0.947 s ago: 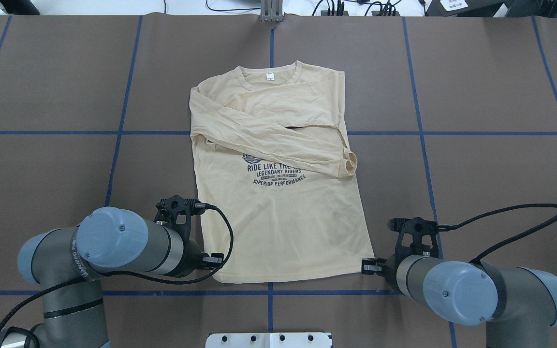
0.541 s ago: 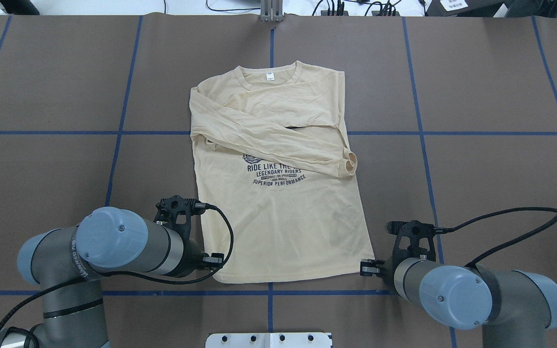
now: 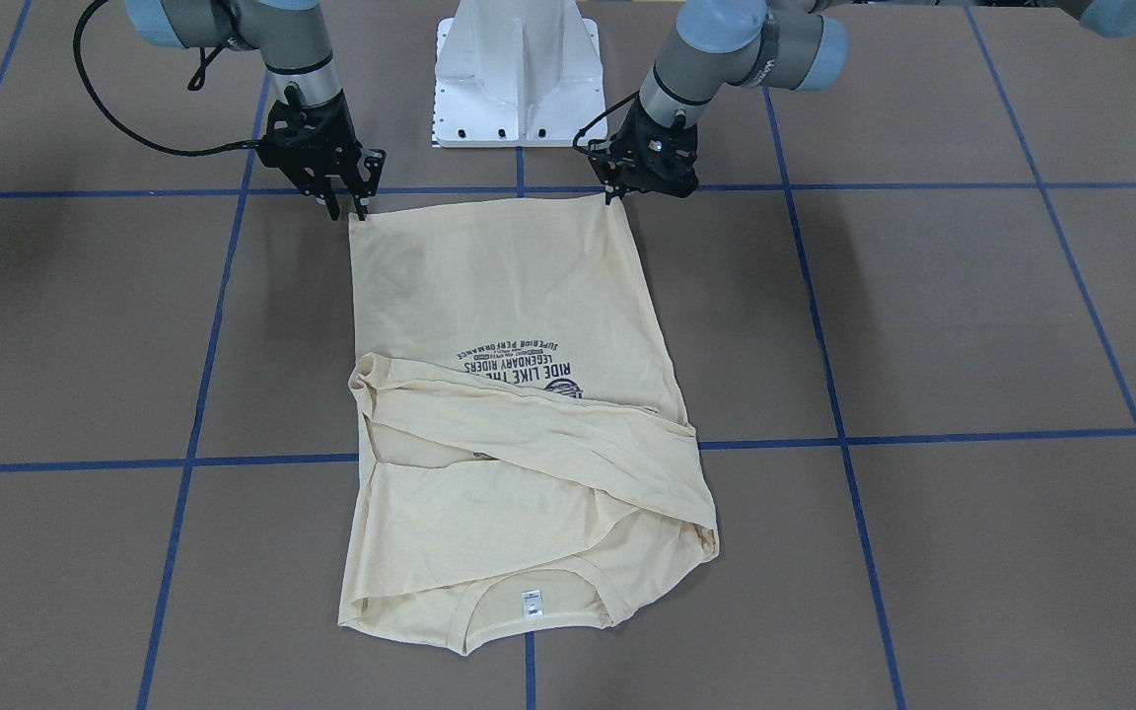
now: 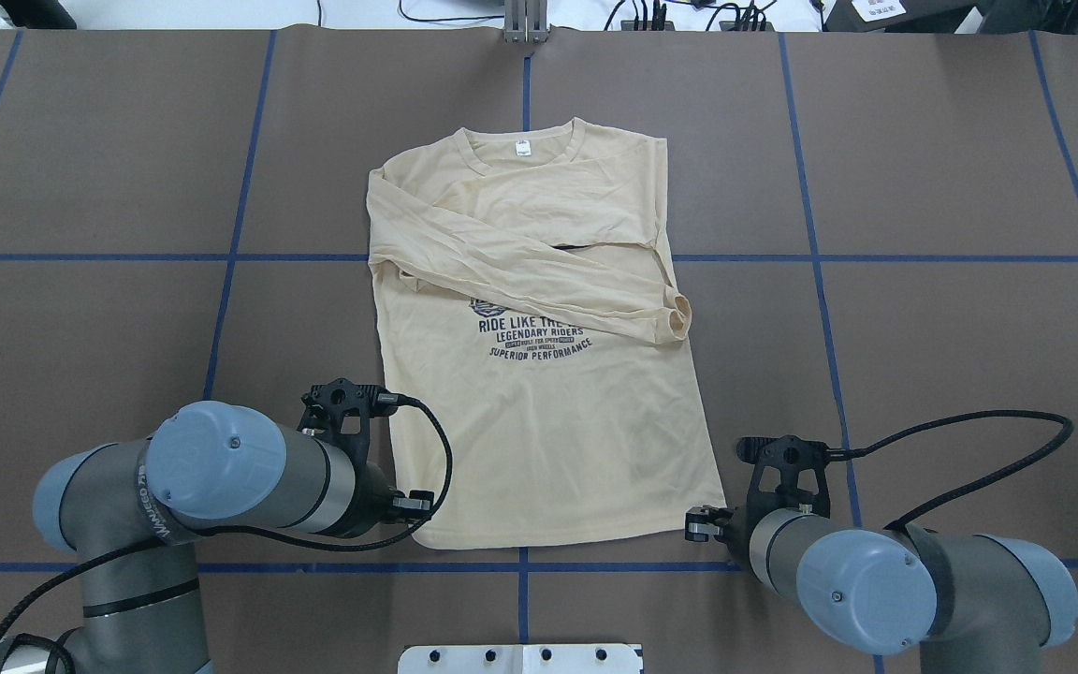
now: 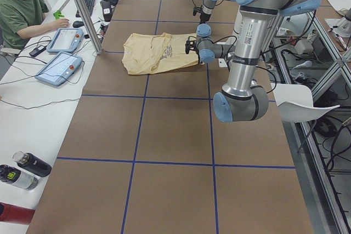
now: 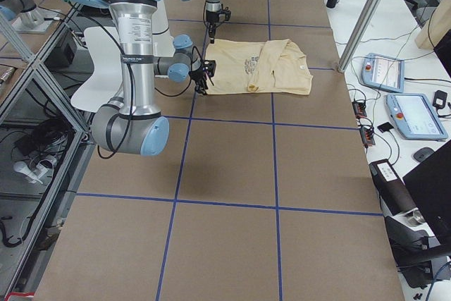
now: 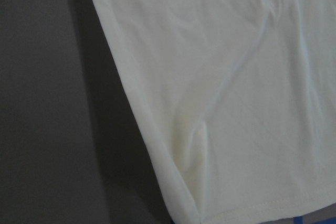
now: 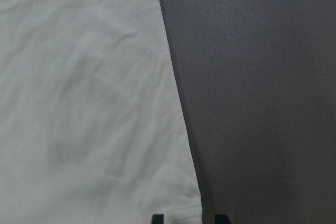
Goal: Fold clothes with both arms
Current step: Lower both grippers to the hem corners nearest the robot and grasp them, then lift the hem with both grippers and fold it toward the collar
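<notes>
The cream-yellow long-sleeved T-shirt (image 4: 548,412) lies flat on the brown table, print up, collar away from the robot. Both sleeves (image 4: 539,271) are folded across the chest. My left gripper (image 4: 413,505) is down at the hem's left corner (image 7: 194,216). No fingers show in the left wrist view, but the gripper is shut. My right gripper (image 3: 349,202) stands open at the hem's right corner. In the right wrist view its two fingertips (image 8: 157,217) straddle that corner (image 8: 191,208).
The white pedestal base (image 4: 520,658) stands at the table's near edge between the arms. Blue tape lines (image 4: 221,257) grid the brown table top. A person (image 5: 22,4) sits at a side desk with tablets (image 5: 57,67), and bottles (image 5: 22,171) lie there too.
My right arm has shifted a little to the left, towards the hem's right corner. The left arm and the shirt have not moved.
</notes>
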### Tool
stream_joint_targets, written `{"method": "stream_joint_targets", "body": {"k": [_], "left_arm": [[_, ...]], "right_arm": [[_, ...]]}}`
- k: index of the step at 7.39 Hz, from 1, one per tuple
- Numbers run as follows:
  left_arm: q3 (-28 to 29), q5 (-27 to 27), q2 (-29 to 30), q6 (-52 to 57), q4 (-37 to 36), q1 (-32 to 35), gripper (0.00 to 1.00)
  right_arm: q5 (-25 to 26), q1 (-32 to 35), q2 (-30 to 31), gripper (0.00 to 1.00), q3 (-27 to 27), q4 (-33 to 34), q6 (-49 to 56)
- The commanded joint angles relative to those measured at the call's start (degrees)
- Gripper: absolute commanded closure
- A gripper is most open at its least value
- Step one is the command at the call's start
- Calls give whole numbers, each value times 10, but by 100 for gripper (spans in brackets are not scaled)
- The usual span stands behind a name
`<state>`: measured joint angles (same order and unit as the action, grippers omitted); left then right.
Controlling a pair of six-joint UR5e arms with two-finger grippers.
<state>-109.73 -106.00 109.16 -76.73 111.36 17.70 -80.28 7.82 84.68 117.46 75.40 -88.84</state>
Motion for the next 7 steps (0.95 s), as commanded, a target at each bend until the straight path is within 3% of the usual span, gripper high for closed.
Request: {"method": "stream_joint_targets", "body": {"k": [1, 2, 4, 5, 7], "left_arm": [[-2, -1, 0, 0, 0, 0, 100], [-2, -5, 0, 0, 0, 1, 100], [-3, -7, -1, -1, 0, 0, 100], [-3, -7, 0, 0, 0, 0, 100], [-12, -8, 0, -1, 0, 0, 100]], "right_arm": [[7, -2, -3, 60, -3, 0, 0], [11, -3, -3, 64, -3, 0, 0], [11, -2, -3, 92, -5, 0, 0], [13, -2, -3, 100, -5, 0, 0], [12, 1, -4, 100, 5, 1, 0]]}}
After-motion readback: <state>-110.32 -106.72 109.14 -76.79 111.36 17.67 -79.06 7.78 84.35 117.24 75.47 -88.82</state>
